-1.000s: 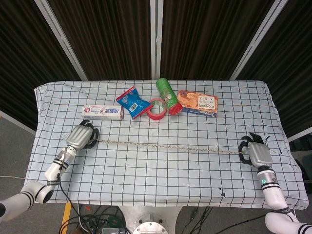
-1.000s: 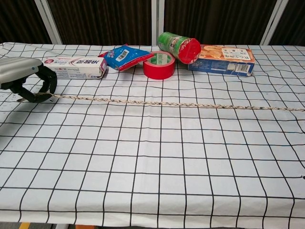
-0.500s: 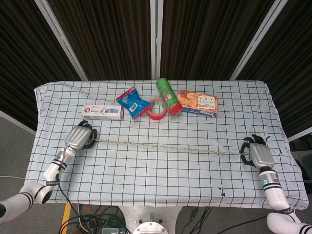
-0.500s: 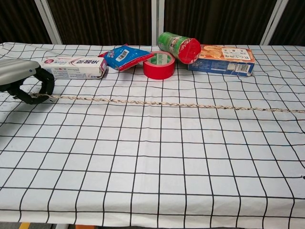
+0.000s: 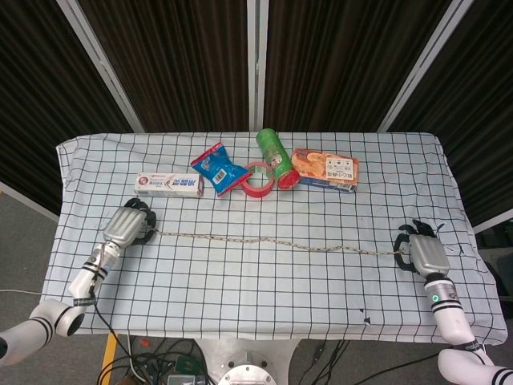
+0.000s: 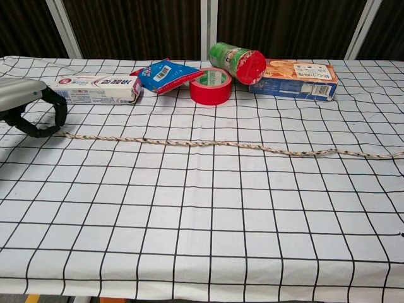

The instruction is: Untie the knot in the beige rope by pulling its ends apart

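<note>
Beige braided rope point(image 6: 214, 144) lies slack and slightly wavy across the checked tablecloth point(image 6: 202, 221), wide bare cloth in front of it. Left hand point(image 5: 125, 225) near the left edge has let its end go, fingers curled. Right hand point(image 5: 423, 253) by the right edge: I cannot tell its hold.

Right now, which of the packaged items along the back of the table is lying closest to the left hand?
The white toothpaste box. It lies at the left end of the row, just behind the left hand; the blue snack bag, green can and orange biscuit box sit further right.
</note>
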`<action>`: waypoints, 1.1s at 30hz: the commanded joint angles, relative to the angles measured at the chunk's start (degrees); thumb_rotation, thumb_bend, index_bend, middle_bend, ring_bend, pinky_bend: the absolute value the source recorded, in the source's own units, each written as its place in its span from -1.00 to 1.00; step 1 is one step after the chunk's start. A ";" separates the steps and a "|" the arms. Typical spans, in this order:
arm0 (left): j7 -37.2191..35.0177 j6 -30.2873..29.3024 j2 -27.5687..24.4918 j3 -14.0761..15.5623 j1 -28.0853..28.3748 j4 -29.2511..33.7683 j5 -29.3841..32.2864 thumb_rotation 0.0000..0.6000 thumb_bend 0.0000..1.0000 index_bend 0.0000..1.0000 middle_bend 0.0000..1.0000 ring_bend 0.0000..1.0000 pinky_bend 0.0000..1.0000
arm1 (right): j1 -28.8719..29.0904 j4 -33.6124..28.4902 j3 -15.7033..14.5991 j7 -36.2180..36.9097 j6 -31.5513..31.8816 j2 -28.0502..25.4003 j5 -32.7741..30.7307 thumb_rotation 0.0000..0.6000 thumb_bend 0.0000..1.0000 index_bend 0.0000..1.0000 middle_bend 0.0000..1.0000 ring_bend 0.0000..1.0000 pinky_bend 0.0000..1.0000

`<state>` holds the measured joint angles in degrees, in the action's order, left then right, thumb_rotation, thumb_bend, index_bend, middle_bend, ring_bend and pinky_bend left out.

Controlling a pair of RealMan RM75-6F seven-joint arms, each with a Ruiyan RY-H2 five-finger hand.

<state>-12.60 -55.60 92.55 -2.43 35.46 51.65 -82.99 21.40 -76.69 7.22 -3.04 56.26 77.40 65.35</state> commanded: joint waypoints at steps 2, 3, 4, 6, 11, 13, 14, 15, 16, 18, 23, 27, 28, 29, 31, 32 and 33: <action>-0.04 -0.27 -0.11 -0.20 -0.09 0.15 0.11 1.00 -0.29 0.03 -0.08 -0.55 -0.69 | -0.10 -0.08 -0.11 0.00 -0.02 -0.10 -0.03 1.00 -0.15 0.52 -0.62 -1.00 -1.00; -0.10 -0.41 -0.18 -0.30 -0.14 0.22 0.17 1.00 -0.29 0.03 -0.08 -0.55 -0.69 | -0.14 -0.08 -0.14 0.04 -0.05 -0.13 -0.04 1.00 -0.15 0.52 -0.62 -1.00 -1.00; -0.15 -0.61 -0.26 -0.42 -0.20 0.30 0.23 1.00 -0.29 0.03 -0.08 -0.55 -0.69 | -0.11 -0.11 -0.13 0.04 -0.11 -0.16 -0.06 1.00 -0.15 0.52 -0.62 -1.00 -1.00; -0.33 -1.24 -0.46 -0.77 -0.41 0.48 0.41 1.00 -0.29 0.03 -0.08 -0.55 -0.69 | -0.12 -0.12 -0.16 0.02 -0.22 -0.21 -0.17 1.00 -0.16 0.51 -0.62 -1.00 -1.00; -0.48 -2.65 -1.10 -1.50 -0.75 1.20 0.63 1.00 -0.30 0.00 -0.08 -0.55 -0.69 | -0.11 -0.59 0.01 -0.69 -0.89 -0.67 -1.61 1.00 -0.29 0.21 -0.67 -1.00 -1.00; -0.48 -2.83 -1.35 -1.63 -0.85 1.54 0.74 1.00 -0.30 0.00 -0.09 -0.56 -0.70 | -0.07 -0.90 0.09 -1.08 -1.16 -0.89 -2.23 1.00 -0.40 0.00 -0.71 -1.00 -1.00; -0.49 -2.92 -1.50 -1.71 -0.92 1.76 0.82 1.00 -0.31 0.00 -0.09 -0.56 -0.70 | -0.02 -1.08 0.12 -1.37 -1.31 -1.01 -2.55 1.00 -0.44 -0.13 -0.74 -1.00 -1.00; -0.50 -2.97 -1.61 -1.78 -0.95 1.91 0.88 1.00 -0.31 0.00 -0.09 -0.56 -0.70 | 0.00 -1.20 0.14 -1.56 -1.38 -1.10 -2.78 1.00 -0.47 -0.24 -0.76 -1.00 -1.00; -0.51 -3.02 -1.72 -1.86 -0.98 2.07 0.96 1.00 -0.31 -0.01 -0.09 -0.56 -0.70 | 0.00 -1.32 0.18 -1.68 -1.42 -1.16 -2.98 1.00 -0.49 -0.30 -0.77 -1.00 -1.00; -0.27 -3.27 -1.90 -2.18 -1.16 2.32 1.34 1.00 -0.32 -0.01 -0.09 -0.56 -0.70 | -0.05 -1.59 0.25 -1.81 -1.34 -1.36 -3.28 1.00 -0.52 -0.39 -0.80 -1.00 -1.00; -0.29 -4.49 -2.60 -3.57 -1.94 3.77 2.86 1.00 -0.34 -0.01 -0.09 -0.56 -0.69 | -0.61 -2.58 0.35 -1.34 -0.65 -2.46 -3.43 1.00 -0.54 -0.53 -0.83 -1.00 -1.00; 0.18 -7.84 -3.99 -5.00 -3.37 6.10 3.78 1.00 -0.36 -0.02 -0.09 -0.56 -0.69 | -2.23 -5.17 1.03 0.03 3.05 -4.64 -2.39 1.00 -0.55 -0.61 -0.85 -1.00 -1.00; 0.63 -9.11 -4.40 -5.41 -3.88 6.93 4.00 1.00 -0.39 -0.02 -0.09 -0.56 -0.69 | -2.83 -6.06 1.25 0.34 4.58 -5.35 -1.90 1.00 -0.55 -0.64 -0.86 -1.00 -1.00; 1.24 -10.98 -5.03 -6.05 -4.72 8.40 4.44 1.00 -0.43 -0.02 -0.09 -0.56 -0.69 | -3.78 -7.46 1.54 0.67 7.03 -6.40 -1.04 1.00 -0.56 -0.69 -0.87 -1.00 -1.00; 2.23 -14.11 -6.20 -7.07 -6.29 11.42 5.26 1.00 -0.55 -0.04 -0.09 -0.56 -0.69 | -5.46 -9.94 1.88 0.84 11.37 -8.06 0.57 1.00 -0.56 -0.76 -0.88 -1.00 -1.00; 3.03 -16.26 -7.09 -7.63 -7.59 14.06 5.92 1.00 -0.61 -0.06 -0.10 -0.56 -0.69 | -6.64 -11.68 1.97 0.33 14.58 -9.10 1.83 1.00 -0.56 -0.80 -0.89 -1.00 -1.00; 3.66 -17.87 -7.85 -7.81 -8.65 16.31 6.20 1.00 -0.66 -0.09 -0.10 -0.56 -0.69 | -7.58 -12.94 1.93 -0.33 17.07 -9.76 2.83 1.00 -0.57 -0.83 -0.90 -1.00 -1.00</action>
<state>-10.84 -68.99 86.89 -8.76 29.71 62.83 -78.18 16.94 -85.35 8.61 -2.97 66.48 70.54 65.08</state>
